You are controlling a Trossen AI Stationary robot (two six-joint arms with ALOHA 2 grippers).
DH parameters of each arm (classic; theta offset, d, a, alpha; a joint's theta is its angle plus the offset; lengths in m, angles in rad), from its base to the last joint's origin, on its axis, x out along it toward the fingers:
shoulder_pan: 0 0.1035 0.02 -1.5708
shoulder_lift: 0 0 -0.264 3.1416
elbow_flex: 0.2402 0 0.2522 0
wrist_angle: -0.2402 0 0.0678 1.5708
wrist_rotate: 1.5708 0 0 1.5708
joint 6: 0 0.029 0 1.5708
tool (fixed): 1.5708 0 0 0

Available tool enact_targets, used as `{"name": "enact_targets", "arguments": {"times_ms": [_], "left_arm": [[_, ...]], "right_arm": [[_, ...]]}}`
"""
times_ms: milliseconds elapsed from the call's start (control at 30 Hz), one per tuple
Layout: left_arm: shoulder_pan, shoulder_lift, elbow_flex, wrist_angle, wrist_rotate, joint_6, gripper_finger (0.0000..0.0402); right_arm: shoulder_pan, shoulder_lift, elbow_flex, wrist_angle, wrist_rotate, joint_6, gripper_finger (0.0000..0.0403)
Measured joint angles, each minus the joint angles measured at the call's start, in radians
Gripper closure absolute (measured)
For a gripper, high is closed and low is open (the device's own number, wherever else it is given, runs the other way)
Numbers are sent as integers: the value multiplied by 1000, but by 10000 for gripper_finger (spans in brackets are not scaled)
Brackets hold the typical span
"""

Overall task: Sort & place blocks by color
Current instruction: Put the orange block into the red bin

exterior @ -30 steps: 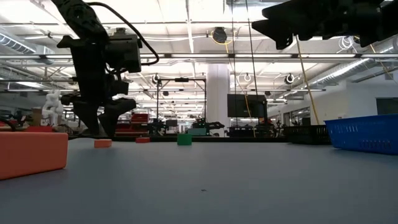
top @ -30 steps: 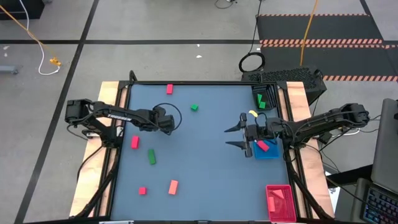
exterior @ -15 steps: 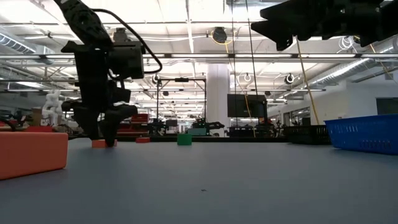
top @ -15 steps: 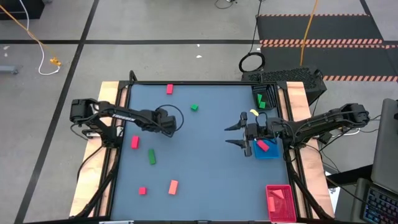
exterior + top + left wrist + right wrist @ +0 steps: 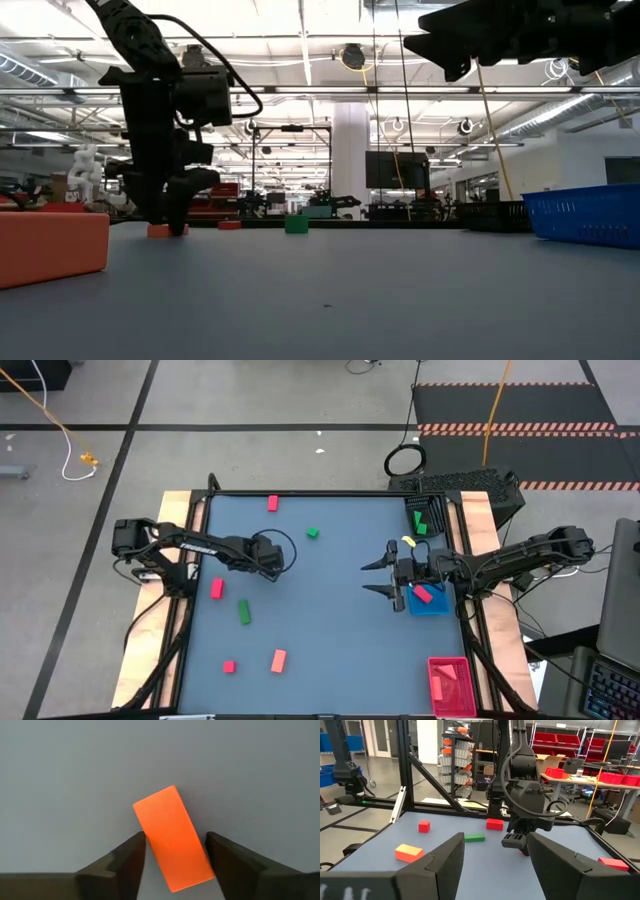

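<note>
Red, salmon and green blocks lie scattered flat on the grey table point(image 5: 330, 650). My left gripper point(image 5: 270, 560) is open and points down at the table's left middle, its fingertips on either side of a salmon bar block point(image 5: 172, 837), which also shows under the fingers in the low view point(image 5: 165, 230). From above, the gripper hides that block. My right gripper point(image 5: 383, 575) hangs open above the table beside the blue tray point(image 5: 436, 608), holding nothing. Loose blocks include a red one point(image 5: 216, 588), a green one point(image 5: 244, 611) and a salmon one point(image 5: 278, 660). My left gripper straddles the salmon bar from above, fingers across its long sides point(image 5: 150, 840). One fingertip point(image 5: 137, 845) sits right at the block's edge; I cannot tell whether it touches. A narrow gap shows at the other fingertip point(image 5: 215, 847). The block lies flat on the table.
A black tray point(image 5: 437, 520) with green blocks sits at the far right, the blue tray holds a red block point(image 5: 423, 595), and a red tray point(image 5: 452, 700) is at the near right corner. More blocks: red point(image 5: 272, 503), green point(image 5: 313, 532), red point(image 5: 229, 666).
My left gripper has come down from just above the table until its fingertips reach the surface around the salmon bar. The block has stayed where it was. My right arm has kept still.
</note>
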Motion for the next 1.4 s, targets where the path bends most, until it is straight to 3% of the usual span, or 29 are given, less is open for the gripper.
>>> {"name": "enact_targets", "arguments": {"times_ms": [167, 467, 733, 1033, 1400], "left_arm": [[2, -1, 0, 21, 17, 31, 277], [-3, -1, -2, 48, 25, 115, 277], [-68, 4, 70, 262, 100, 251, 271], [-172, 2, 159, 573, 363, 435, 274], [-231, 1, 212, 630, 549, 499, 274]], "right_arm": [[0, 0, 0, 0, 0, 1, 188], [0, 0, 0, 0, 0, 7, 188], [0, 0, 0, -21, 0, -58, 188], [37, 3, 0, -170, -9, -299, 188], [177, 210, 16, 108, -36, -573, 188]]}}
